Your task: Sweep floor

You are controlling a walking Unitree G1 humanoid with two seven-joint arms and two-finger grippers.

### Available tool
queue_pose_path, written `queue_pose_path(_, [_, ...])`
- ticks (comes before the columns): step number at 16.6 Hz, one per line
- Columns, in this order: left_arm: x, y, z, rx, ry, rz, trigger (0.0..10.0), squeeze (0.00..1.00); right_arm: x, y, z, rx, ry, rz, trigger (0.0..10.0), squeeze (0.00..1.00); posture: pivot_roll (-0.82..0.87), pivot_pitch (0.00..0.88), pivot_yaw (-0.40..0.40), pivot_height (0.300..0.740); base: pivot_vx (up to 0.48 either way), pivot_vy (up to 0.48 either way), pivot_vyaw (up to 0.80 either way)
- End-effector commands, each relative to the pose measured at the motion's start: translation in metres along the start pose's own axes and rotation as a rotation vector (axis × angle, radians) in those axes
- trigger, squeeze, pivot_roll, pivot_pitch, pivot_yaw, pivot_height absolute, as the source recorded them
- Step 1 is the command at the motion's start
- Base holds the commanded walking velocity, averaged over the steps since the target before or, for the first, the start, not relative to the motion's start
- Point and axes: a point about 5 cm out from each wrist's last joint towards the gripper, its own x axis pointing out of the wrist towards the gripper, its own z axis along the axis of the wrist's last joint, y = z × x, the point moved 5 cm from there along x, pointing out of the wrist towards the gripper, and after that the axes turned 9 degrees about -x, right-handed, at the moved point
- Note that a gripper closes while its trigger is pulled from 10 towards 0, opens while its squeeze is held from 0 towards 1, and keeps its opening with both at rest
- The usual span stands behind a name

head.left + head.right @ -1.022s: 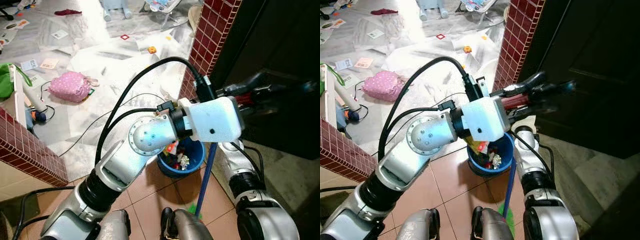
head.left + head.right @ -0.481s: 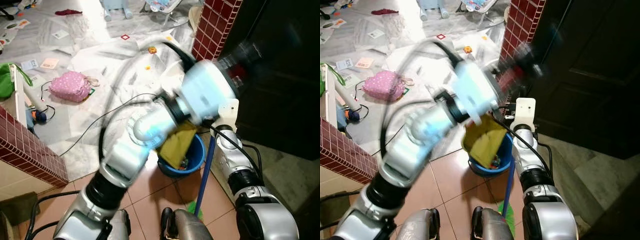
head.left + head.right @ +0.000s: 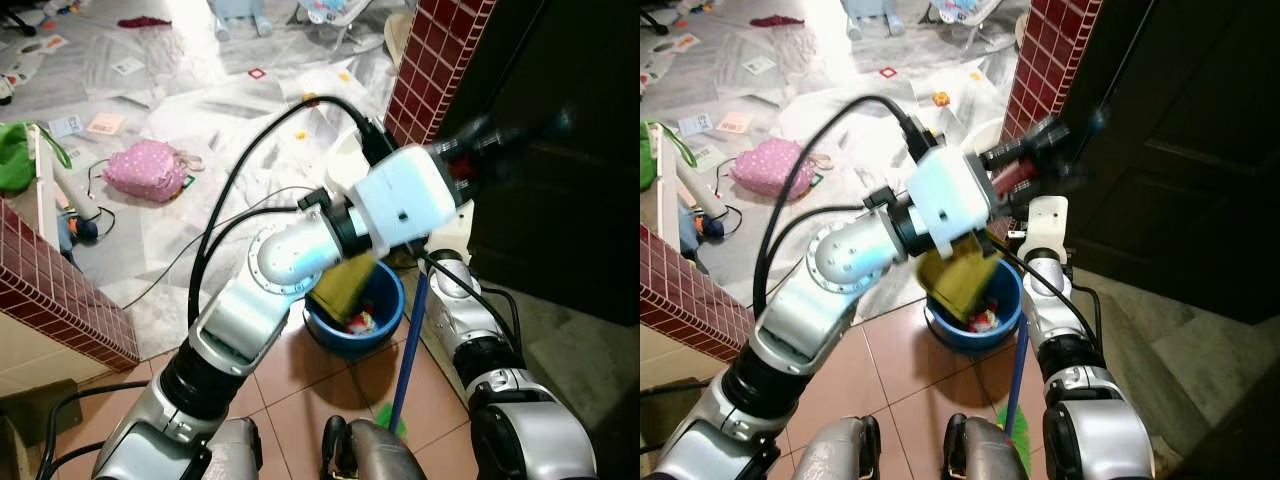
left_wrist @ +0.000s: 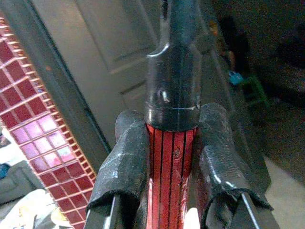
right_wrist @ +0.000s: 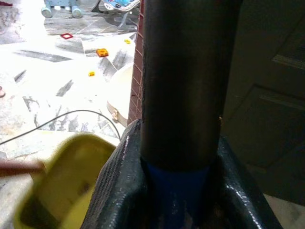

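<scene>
A yellow dustpan [image 3: 958, 277] hangs tilted just over a blue bucket [image 3: 975, 318] that stands on the terracotta tile floor [image 3: 895, 375], the pan's mouth turned down toward the scraps of rubbish lying inside. The pan's red handle [image 4: 170, 179] is clamped between the taped fingers [image 4: 125, 164] of the left gripper [image 3: 1040, 165], which are closed snug on both sides of it. That left arm reaches across the robot's front, its white wrist block raised above the bucket.

Just beside the bucket, on the robot's right, a broom pole [image 3: 409, 345] stands nearly upright, blue lower down and dark higher up, with a bit of green at its foot on the tiles. The right gripper [image 5: 178, 186] is wrapped around this pole, its black fingers [image 5: 119, 183] pressed against either side.

A red-tiled pillar [image 3: 430, 60] rises behind the bucket, with a dark door [image 3: 1185, 130] to its right. Beyond, the grey floor is strewn with papers, small toys and a pink spotted bag [image 3: 145, 170]. A low red-tiled wall [image 3: 55, 290] runs along the left.
</scene>
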Motion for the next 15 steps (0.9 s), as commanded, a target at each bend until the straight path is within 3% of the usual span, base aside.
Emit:
queue_pose_path(1, [0.003, 0.012, 0.019, 0.042, -0.067, 0.04, 10.0, 0.0, 0.003, -0.005, 0.011, -0.035, -0.044, -0.008, 10.0, 0.0, 0.05, 0.121, -0.065, 0.74, 0.0, 0.0, 0.0])
queue_pose_path(5, [-0.008, 0.063, 0.048, 0.113, -0.164, 0.234, 10.0, 0.0, 0.004, -0.003, 0.012, -0.034, -0.046, -0.005, 10.0, 0.0, 0.05, 0.117, -0.067, 0.74, 0.0, 0.0, 0.0])
queue_pose_path(6, [-0.016, 0.087, 0.065, 0.129, -0.218, 0.333, 10.0, 0.0, 0.004, -0.002, 0.012, -0.033, -0.046, -0.003, 10.0, 0.0, 0.06, 0.116, -0.069, 0.74, 0.0, 0.0, 0.0])
queue_pose_path(9, [-0.032, 0.119, 0.079, 0.204, -0.23, 0.432, 10.0, 0.0, 0.005, 0.0, 0.013, -0.03, -0.045, 0.003, 10.0, 0.0, 0.07, 0.116, -0.078, 0.74, 0.0, 0.0, 0.0])
queue_pose_path(11, [-0.044, 0.132, 0.071, 0.249, -0.18, 0.472, 10.0, 0.0, 0.006, 0.001, 0.014, -0.028, -0.045, 0.01, 10.0, 0.0, 0.07, 0.118, -0.08, 0.74, 0.0, 0.0, 0.0])
queue_pose_path(13, [-0.06, 0.14, 0.046, 0.322, -0.061, 0.505, 10.0, 0.0, 0.006, 0.003, 0.015, -0.026, -0.048, 0.017, 10.0, 0.0, 0.08, 0.12, -0.081, 0.74, 0.0, 0.0, 0.0])
queue_pose_path(14, [-0.076, 0.148, 0.023, 0.304, 0.027, 0.569, 10.0, 0.0, 0.006, 0.005, 0.015, -0.022, -0.051, 0.022, 10.0, 0.0, 0.08, 0.12, -0.08, 0.74, 0.0, 0.0, 0.0])
queue_pose_path(15, [-0.083, 0.149, 0.016, 0.296, 0.039, 0.587, 10.0, 0.0, 0.006, 0.006, 0.015, -0.022, -0.051, 0.023, 10.0, 0.0, 0.08, 0.12, -0.08, 0.74, 0.0, 0.0, 0.0])
